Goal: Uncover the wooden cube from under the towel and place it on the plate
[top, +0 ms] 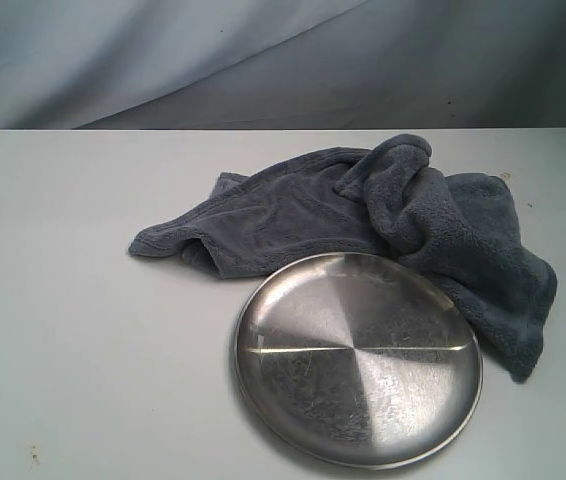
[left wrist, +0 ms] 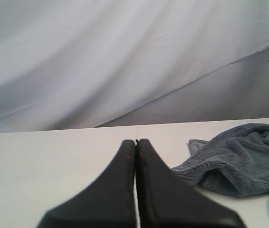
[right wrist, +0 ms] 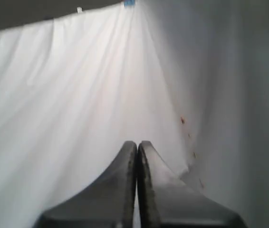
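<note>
One bench (top: 83,330), one towel, one plate and two grippers were in view. The wooden cube could not be seen in any of the three views.

The single plate (top: 358,360) lay flat near the front edge of the bench, somewhat right of the middle, its shiny face bare. The one towel (top: 363,215) lay crumpled behind it, toward the far edge. One flatter flap spread toward the bench's left side, and a thicker bunched fold rose at the far right and trailed down past the plate's right rim. The cloth ran close along the plate's far and right rim; whether it touched could not be told.

The left gripper (left wrist: 135,142) had its two dark fingers pressed together with nothing between them. It hung over bare bench, apart from the towel's left flap, with a sliver of the plate's rim at the edge of its view.

The right gripper (right wrist: 137,143) was likewise closed and empty — its two fingers met tip to tip, facing only the pale draped backdrop (right wrist: 77,95).
</note>
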Controlling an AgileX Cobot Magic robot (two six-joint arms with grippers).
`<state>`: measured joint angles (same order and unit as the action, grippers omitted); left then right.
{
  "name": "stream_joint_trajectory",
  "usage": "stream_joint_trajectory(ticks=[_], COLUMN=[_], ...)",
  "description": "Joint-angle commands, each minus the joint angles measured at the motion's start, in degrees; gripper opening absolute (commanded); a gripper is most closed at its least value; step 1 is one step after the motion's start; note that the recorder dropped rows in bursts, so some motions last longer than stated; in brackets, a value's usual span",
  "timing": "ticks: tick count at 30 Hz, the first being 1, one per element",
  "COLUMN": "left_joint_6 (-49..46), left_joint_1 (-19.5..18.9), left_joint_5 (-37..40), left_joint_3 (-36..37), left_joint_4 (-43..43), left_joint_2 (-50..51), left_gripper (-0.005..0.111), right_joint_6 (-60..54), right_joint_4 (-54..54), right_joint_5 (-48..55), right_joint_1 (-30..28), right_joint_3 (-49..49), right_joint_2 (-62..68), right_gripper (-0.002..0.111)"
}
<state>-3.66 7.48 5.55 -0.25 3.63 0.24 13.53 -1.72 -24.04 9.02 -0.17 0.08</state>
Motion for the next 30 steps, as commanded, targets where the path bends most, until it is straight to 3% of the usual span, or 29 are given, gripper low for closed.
stream_joint_trajectory(ticks=[1, 6, 11, 14, 19, 30], left_joint_6=[0.13, 0.13, 0.13, 0.13, 0.13, 0.13], left_joint_1=[-0.12, -0.12, -0.12, -0.12, -0.12, -0.12], left_joint_5=[-0.62, -0.62, -0.62, -0.62, -0.62, -0.62], left_joint_3=[0.25, 0.25, 0.25, 0.25, 0.25, 0.25], left_joint_4=[0.14, 0.14, 0.14, 0.14, 0.14, 0.14], left_joint_2=[-0.24, -0.24, -0.24, -0.24, -0.24, -0.24], left_gripper=[0.0, 0.0, 0.0, 0.0, 0.0, 0.0], right_joint_6=[1.51, 1.72, 1.76, -0.83, -4.46, -5.36], right_joint_4=[-8.81, -26.13, -26.28, -26.28, -26.06, -15.75], right_joint_5=[-8.32, 2.08, 22.19, 38.8, 56.32, 65.45], right_joint_1=[-0.4, -0.4, -0.4, -0.4, -0.4, -0.4], right_joint_3=[-3.7, -17.47, -29.73, -34.42, -37.89, -37.97], right_joint_2=[-0.08, -0.08, -0.08, 1.39, 6.75, 15.69], right_gripper=[0.0, 0.0, 0.0, 0.0, 0.0, 0.0])
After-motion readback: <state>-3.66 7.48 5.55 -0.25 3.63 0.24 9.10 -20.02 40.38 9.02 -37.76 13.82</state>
